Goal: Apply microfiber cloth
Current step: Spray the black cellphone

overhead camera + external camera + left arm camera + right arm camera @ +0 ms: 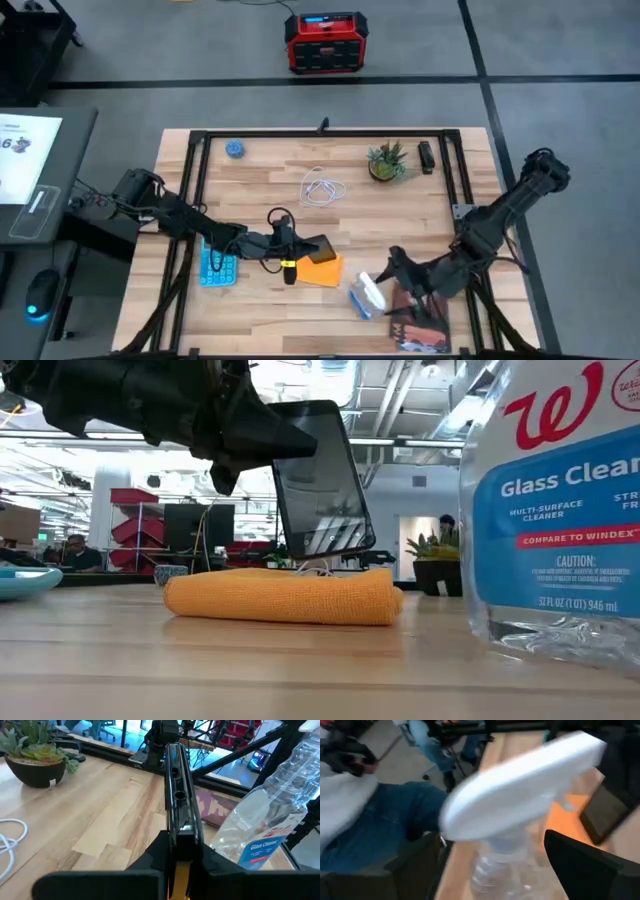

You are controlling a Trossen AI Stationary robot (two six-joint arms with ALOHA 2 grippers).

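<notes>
The right end effector, at the near right of the table, stands with fingers apart around the glass cleaner bottle. The left end effector is clamped on the black smartphone, held tilted just above the folded microfiber cloth at mid-table. A potted plant stands far back.

Even bright overhead light, soft faint shadows on table, glare streaks on phone screen, bottle heavily motion-blurred in right wrist view, low-view backdrop overexposed.
</notes>
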